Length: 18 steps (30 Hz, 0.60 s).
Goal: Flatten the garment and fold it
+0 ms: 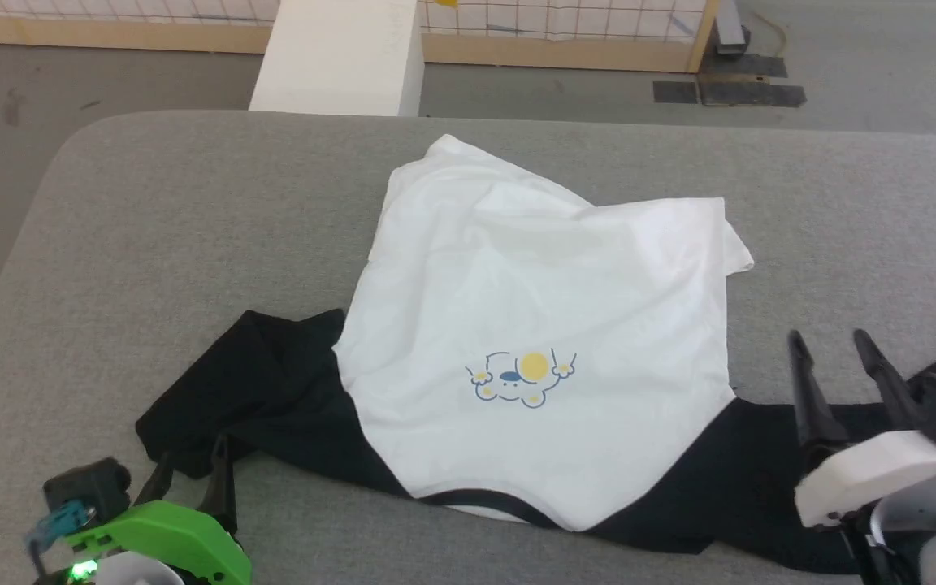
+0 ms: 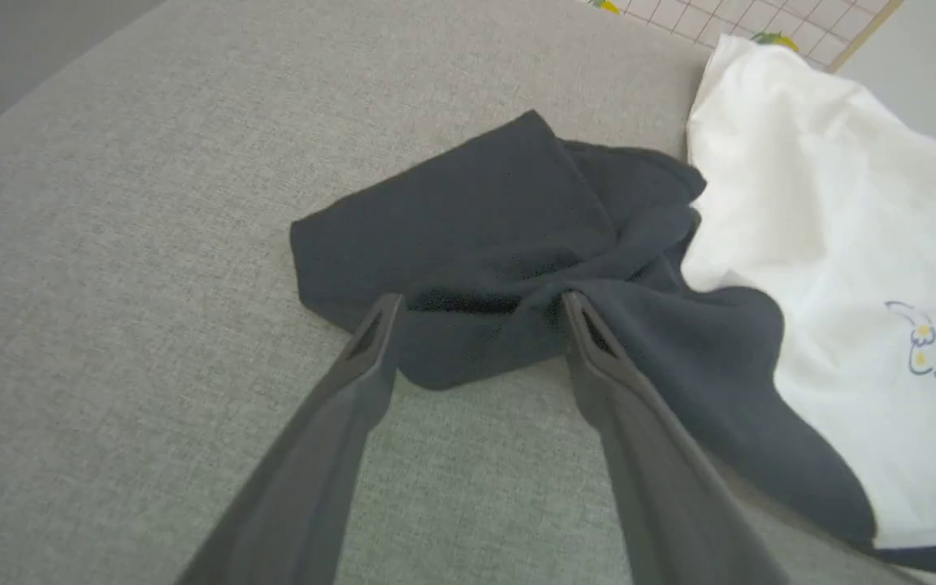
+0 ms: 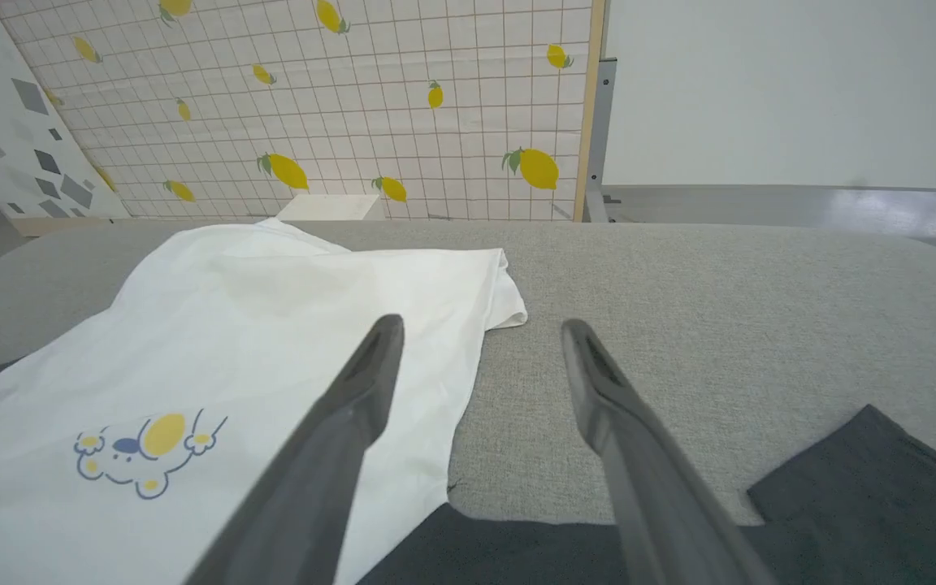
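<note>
The garment (image 1: 533, 284) lies chest-up on the grey table (image 1: 192, 227), its collar band (image 1: 500, 500) toward me and its cartoon print (image 1: 521, 378) showing. Its far hem is rumpled and partly folded over. The left black sleeve (image 2: 476, 211) is bunched into folds. My left gripper (image 2: 478, 302) is open, its fingertips straddling the near edge of that sleeve; in the head view this left gripper (image 1: 192, 455) sits at the lower left. The right black sleeve (image 3: 866, 471) lies flatter. Above it my right gripper (image 1: 827, 335) stands open and holds nothing.
The table's rounded far-left corner and left edge drop to a grey floor. A white block (image 1: 338, 57) stands behind the far edge. Beyond it is a lemon-printed grid panel (image 3: 354, 106) in a wooden frame. Bare table surface lies on both sides of the garment.
</note>
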Motion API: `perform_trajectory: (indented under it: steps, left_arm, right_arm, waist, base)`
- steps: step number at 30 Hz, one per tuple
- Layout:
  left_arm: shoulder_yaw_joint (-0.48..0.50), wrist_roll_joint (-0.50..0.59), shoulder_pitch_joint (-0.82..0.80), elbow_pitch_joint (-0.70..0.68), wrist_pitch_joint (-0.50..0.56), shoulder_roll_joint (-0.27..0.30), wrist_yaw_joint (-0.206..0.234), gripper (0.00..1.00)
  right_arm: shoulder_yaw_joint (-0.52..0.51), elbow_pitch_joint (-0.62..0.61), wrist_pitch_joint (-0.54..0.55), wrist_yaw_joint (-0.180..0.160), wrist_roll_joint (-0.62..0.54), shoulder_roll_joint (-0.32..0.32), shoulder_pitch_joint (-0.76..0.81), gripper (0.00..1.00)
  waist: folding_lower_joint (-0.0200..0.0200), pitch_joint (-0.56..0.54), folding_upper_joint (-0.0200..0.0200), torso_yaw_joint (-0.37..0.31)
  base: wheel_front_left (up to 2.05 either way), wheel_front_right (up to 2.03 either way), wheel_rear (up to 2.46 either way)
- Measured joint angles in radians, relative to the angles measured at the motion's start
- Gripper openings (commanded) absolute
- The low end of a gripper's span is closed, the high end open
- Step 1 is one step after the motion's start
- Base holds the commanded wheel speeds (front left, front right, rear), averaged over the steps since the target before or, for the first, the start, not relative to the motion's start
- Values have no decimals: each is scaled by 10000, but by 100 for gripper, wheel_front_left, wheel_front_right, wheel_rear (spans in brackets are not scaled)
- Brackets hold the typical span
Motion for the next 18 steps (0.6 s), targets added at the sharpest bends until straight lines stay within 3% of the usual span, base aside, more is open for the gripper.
perform_trajectory:
  steps: [8, 13, 18]
  left_arm:
    - [407, -82, 36, 105, -2654, -729, -428, 100]
    - [385, 518, -381, 194, -3135, -1145, -619, 100]
    - [537, 1258, -1009, -25, -3183, -1701, -828, 100]
  right_arm:
    - [-1183, 441, 1534, 0, 50, 4, 102, 100]
    - [-1404, 617, 2215, 0, -35, 19, -115, 100]
    - [-1373, 1104, 2614, 0, -163, 19, -1606, 100]
  waist:
    - [0, 92, 0, 570]
    - [0, 214, 0, 877]
    - [0, 533, 0, 1059]
  base:
    - [0, 0, 0]
    - [0, 0, 0]
    - [0, 0, 0]
